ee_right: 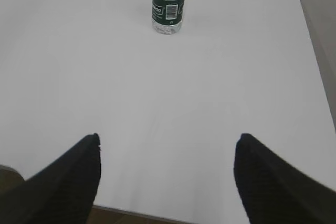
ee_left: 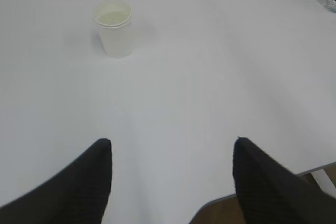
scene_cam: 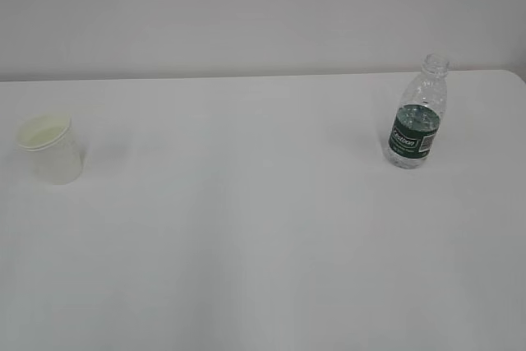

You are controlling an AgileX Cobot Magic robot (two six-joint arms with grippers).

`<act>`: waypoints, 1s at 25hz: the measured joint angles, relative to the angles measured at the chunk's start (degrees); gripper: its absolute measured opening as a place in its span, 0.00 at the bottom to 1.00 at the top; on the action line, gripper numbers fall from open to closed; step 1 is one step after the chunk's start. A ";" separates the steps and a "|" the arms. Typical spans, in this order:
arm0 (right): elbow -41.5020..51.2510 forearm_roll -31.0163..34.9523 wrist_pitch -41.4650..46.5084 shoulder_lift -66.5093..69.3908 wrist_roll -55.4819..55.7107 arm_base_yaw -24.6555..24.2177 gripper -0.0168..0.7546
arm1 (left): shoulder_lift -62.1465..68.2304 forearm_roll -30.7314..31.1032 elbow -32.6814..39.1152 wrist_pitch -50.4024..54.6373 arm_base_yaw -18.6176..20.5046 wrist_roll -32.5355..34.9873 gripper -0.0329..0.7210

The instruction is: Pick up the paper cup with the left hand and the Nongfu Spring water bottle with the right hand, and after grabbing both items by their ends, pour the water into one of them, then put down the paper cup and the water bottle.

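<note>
A cream-white paper cup (scene_cam: 53, 148) stands upright at the table's left; the left wrist view shows the cup (ee_left: 114, 27) far ahead and left of centre. The clear water bottle (scene_cam: 417, 114), green label, no cap, stands upright at the right, with water reaching about the label's top. In the right wrist view the bottle (ee_right: 168, 4) is far ahead. My left gripper (ee_left: 172, 145) hangs open over the table's near edge, nothing between its fingers. My right gripper (ee_right: 167, 141) is open too, empty, also near the front edge. Neither arm appears in the exterior view.
The white table (scene_cam: 263, 228) runs to a pale wall behind. Its front edge (ee_left: 273, 179) shows under the left gripper, with brown floor beyond. The table's right edge (ee_right: 315, 51) lies right of the bottle.
</note>
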 joint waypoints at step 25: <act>0.00 -0.09 0.00 0.00 0.00 0.00 0.79 | 0.00 -0.12 0.00 0.00 0.00 0.00 0.67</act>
